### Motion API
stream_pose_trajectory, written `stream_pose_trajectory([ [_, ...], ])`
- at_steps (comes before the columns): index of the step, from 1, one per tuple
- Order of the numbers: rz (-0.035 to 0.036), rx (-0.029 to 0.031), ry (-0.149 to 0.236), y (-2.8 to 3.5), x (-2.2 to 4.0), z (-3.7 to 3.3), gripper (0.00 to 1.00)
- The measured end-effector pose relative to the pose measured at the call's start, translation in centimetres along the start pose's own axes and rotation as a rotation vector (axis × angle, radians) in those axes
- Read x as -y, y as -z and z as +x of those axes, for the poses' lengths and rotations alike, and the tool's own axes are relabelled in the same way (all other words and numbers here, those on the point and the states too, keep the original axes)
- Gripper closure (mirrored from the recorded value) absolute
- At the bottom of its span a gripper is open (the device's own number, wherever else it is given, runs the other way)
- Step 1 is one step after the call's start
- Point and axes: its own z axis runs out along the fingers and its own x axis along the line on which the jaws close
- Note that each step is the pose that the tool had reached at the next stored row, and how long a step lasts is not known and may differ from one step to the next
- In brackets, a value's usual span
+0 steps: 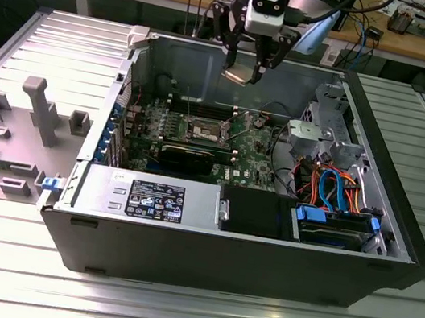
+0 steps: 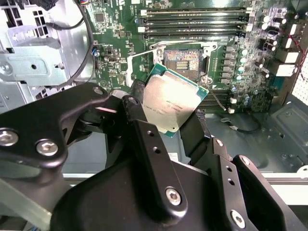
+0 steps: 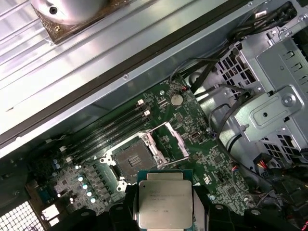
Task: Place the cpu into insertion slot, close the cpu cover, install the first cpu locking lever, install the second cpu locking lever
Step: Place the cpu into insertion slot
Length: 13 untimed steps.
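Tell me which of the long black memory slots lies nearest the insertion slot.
The memory slot running along the insertion slot's edge; the others lie beyond it and on the insertion slot's other side.

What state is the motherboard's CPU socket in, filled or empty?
Empty: the square silvery-rimmed insertion slot shows its bare dark centre; the flat silvery-grey cpu is clamped in the gripper.

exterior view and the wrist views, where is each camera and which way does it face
Exterior view: off the arm, raised, looking down into the open computer case; shows the arm and its gripper over the case.
First wrist view: on the wrist, looking down past the cpu at the insertion slot; the gripper flanks the cpu.
Second wrist view: on the wrist, looking along the black gripper links to the board.
Shared: both wrist views show the gripper holding the cpu over the empty insertion slot.
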Motion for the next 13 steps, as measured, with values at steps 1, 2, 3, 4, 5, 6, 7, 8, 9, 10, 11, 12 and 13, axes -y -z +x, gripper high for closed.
stream_pose_trajectory([
  [1, 0.0001, 0.0002, -0.006, 0.00, 0.00, 0.01, 0.46],
  [2, 0.0002, 0.0004, -0.013, -0.01, 0.00, 0.01, 0.46],
  [3, 0.0005, 0.0009, -0.029, -0.02, 0.01, 0.04, 0.46],
  [4, 0.0005, 0.0011, -0.037, -0.04, 0.02, 0.05, 0.46],
  [5, 0.0008, 0.0015, -0.051, -0.06, 0.03, 0.07, 0.46],
  [6, 0.0009, 0.0018, -0.063, -0.08, 0.04, 0.08, 0.46],
  [7, 0.0010, 0.0021, -0.071, -0.10, 0.05, 0.09, 0.46],
  [8, 0.0015, 0.0030, -0.100, -0.16, 0.06, 0.11, 0.46],
  [9, 0.0015, 0.0033, -0.111, -0.19, 0.06, 0.11, 0.46],
  [10, 0.0017, 0.0036, -0.121, -0.21, 0.06, 0.11, 0.46],
  [11, 0.0019, 0.0040, -0.131, -0.23, 0.06, 0.11, 0.46],
  [12, 0.0022, 0.0043, -0.142, -0.26, 0.06, 0.11, 0.46],
  [13, 0.0026, 0.0050, -0.162, -0.31, 0.06, 0.11, 0.46],
])
